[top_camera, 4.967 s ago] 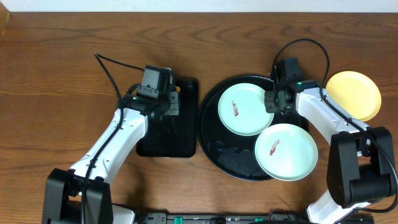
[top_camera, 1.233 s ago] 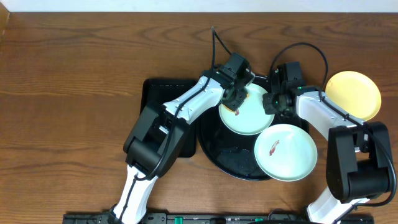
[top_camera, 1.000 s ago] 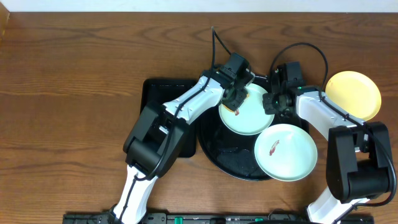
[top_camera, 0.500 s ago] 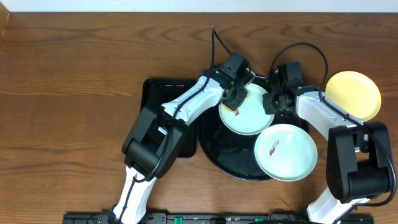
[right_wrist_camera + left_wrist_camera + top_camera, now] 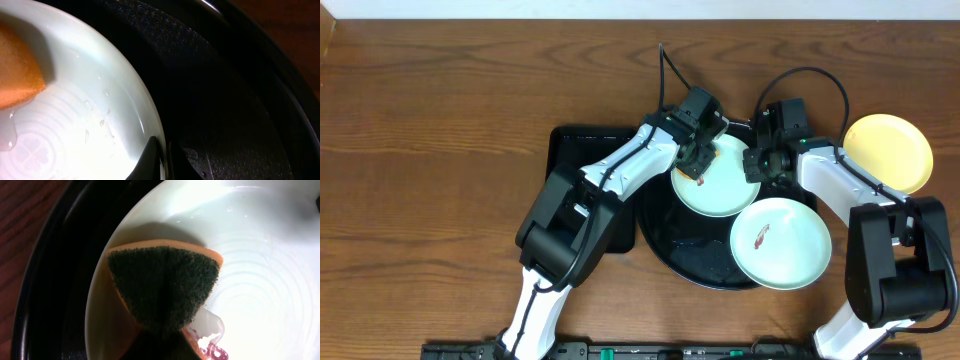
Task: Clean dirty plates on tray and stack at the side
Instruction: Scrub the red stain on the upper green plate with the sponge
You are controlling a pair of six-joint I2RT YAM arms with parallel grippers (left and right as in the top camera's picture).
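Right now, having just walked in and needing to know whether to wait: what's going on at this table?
The left gripper holds an orange-and-green sponge pressed onto the rear mint plate on the round black tray. The right gripper pinches that plate's rim, apparently steadying it. The front mint plate, smeared red, lies at the tray's edge. The yellow plate sits on the table to the right.

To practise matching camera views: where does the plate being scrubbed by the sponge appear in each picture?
Overhead: plate on the tray's upper half, just right of centre.
Left wrist: plate fills the right, under the sponge.
Right wrist: plate at lower left.
Shared landmark: the black tray around it.
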